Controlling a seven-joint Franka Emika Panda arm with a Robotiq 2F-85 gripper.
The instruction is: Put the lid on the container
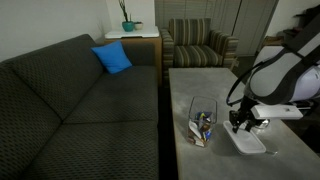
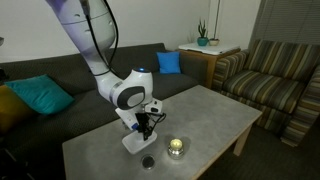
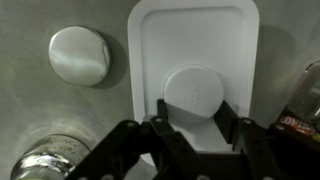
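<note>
The white lid [image 3: 195,40] is held just above the table, with a raised round knob [image 3: 195,92] in its middle. It also shows in both exterior views [image 1: 248,140] [image 2: 133,143]. My gripper [image 3: 194,108] is low over the lid, and its two fingers press against either side of the knob. It shows in both exterior views too [image 1: 242,124] [image 2: 143,127]. The clear container [image 1: 203,120], open-mouthed with small colourful items inside, stands just beside the lid. Only its edge shows in the wrist view [image 3: 306,95].
A small grey disc [image 3: 78,55] [image 2: 148,161] and a round metallic tin [image 3: 45,160] [image 2: 177,148] lie on the grey table [image 1: 200,85] near the lid. A dark sofa [image 1: 70,90] runs along one side of the table, and a striped armchair [image 1: 200,42] stands beyond it.
</note>
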